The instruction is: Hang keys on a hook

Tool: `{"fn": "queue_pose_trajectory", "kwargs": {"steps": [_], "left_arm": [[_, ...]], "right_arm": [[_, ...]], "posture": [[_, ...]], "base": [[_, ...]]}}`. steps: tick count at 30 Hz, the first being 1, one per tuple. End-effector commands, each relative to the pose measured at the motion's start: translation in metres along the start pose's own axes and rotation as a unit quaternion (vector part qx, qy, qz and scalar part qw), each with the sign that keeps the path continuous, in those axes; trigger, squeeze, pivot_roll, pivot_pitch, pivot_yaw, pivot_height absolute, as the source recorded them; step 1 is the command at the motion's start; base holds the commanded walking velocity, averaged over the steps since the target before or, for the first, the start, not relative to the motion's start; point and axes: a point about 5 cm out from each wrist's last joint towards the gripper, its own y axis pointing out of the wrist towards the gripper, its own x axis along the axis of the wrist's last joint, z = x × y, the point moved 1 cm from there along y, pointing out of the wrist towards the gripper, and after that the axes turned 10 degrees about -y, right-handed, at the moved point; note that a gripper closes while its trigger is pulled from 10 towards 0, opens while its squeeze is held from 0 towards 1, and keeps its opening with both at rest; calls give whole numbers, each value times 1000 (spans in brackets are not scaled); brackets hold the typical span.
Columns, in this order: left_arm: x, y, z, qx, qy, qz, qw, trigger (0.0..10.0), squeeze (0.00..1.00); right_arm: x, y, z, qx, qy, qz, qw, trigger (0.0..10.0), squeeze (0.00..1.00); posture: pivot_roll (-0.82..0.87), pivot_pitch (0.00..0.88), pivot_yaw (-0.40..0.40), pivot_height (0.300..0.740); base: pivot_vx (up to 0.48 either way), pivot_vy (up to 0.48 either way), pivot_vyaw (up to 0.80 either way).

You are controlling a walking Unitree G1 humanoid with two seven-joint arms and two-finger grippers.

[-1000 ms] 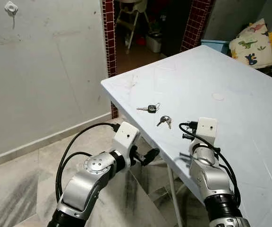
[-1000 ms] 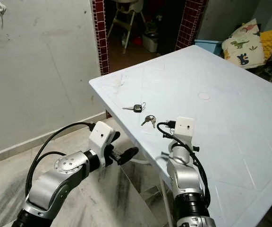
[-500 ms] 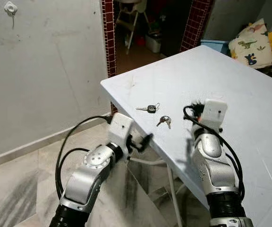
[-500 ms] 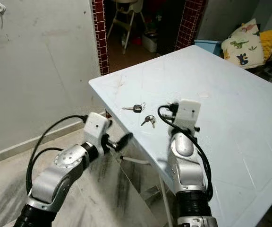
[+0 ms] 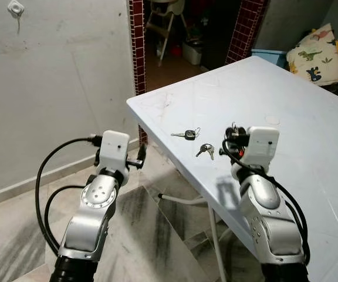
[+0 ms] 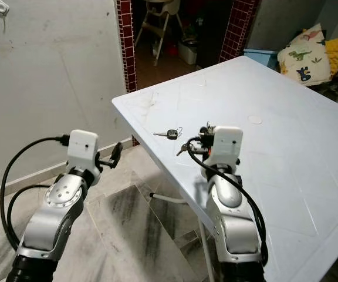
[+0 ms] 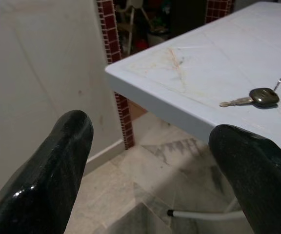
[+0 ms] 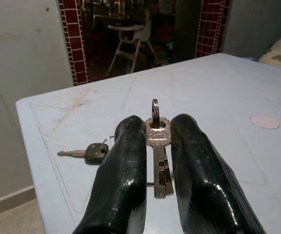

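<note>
A white hook sticks out of the grey wall at the upper left. My right gripper hovers over the pale blue table, shut on a bunch of silver keys. Their ring stands up above the fingertips. Two more keys lie on the table in front of it: a black-headed key and a small silver bunch. My left gripper is open and holds nothing. It hangs over the floor just left of the table's near corner.
A red-brick doorway opens behind the table, with a high chair inside. A dinosaur cushion lies past the table's far right. A white bar runs under the table. Marble floor lies between me and the wall.
Both arms have come up. The right gripper rose from the table's near edge to above the tabletop. The left gripper swung out from beside the edge to the left.
</note>
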Motion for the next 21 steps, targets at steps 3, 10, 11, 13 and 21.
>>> {"fn": "queue_pose_trajectory", "kwargs": {"steps": [3,10,11,13,21], "left_arm": [[-2,-10,4,4,6,3,1000,10000,0],[-3,-9,1,7,-7,9,1000,10000,0],[-3,-9,1,7,-7,9,1000,10000,0],[-2,-6,7,29,0,12,1000,10000,0],[2,1,16,47,-3,15,999,10000,0]], "right_arm": [[2,-5,-4,-7,-3,0,1000,10000,0],[1,-4,-2,-7,-6,8,1000,10000,0],[1,-4,-2,-7,-6,8,1000,10000,0],[0,-2,-3,-9,-1,11,1000,10000,0],[0,1,-5,-18,3,14,1000,10000,0]], "posture": [[172,0,-46,740],[178,0,-42,740],[178,0,-42,740],[180,0,-41,740],[193,0,-32,740]], "base": [[0,0,0],[0,0,798],[0,0,800],[0,0,800],[0,0,800]]}}
